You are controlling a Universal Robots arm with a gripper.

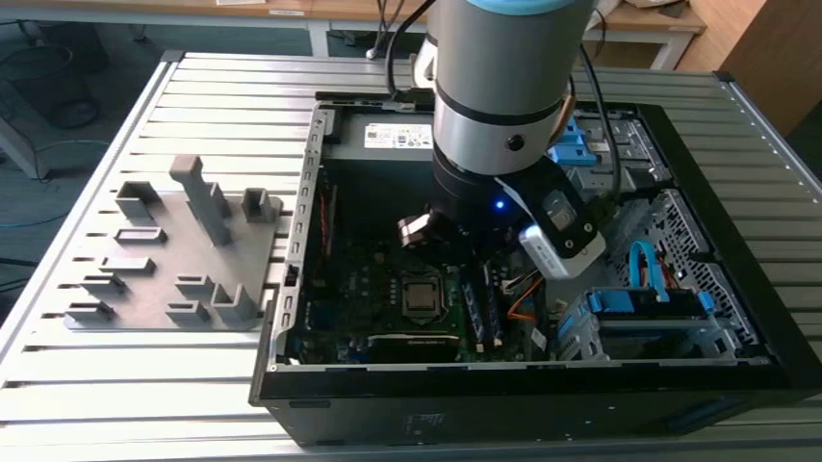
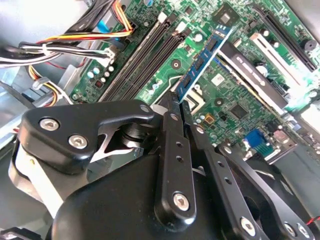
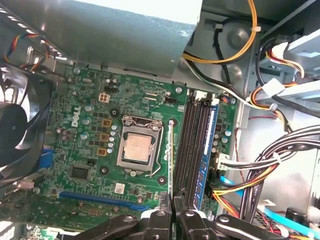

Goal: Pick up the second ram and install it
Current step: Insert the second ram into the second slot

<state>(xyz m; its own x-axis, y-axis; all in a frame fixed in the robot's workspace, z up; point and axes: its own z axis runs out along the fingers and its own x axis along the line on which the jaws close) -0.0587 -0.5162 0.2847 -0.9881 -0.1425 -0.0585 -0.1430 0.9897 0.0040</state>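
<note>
My gripper (image 2: 179, 104) is shut on the second ram (image 2: 205, 60), a thin blue-green stick with black chips that I see edge-on. In the first wrist view the second ram (image 3: 171, 160) hangs over the motherboard, between the CPU socket (image 3: 137, 148) and the black memory slots (image 3: 192, 150), with the gripper (image 3: 173, 214) clamped on its near end. It stands beside the slots, not in one. Another blue-edged stick (image 3: 209, 150) sits in the slot farthest from the socket. In the exterior view the gripper (image 1: 437, 241) is low inside the open computer case (image 1: 719, 371).
Bundled cables (image 3: 270, 165) crowd the side of the slots away from the socket. A fan (image 3: 20, 125) sits past the CPU socket, and the power-supply box (image 3: 115, 30) lies beyond the board. Grey holder blocks (image 1: 180, 250) stand on the slatted table at the exterior view's left.
</note>
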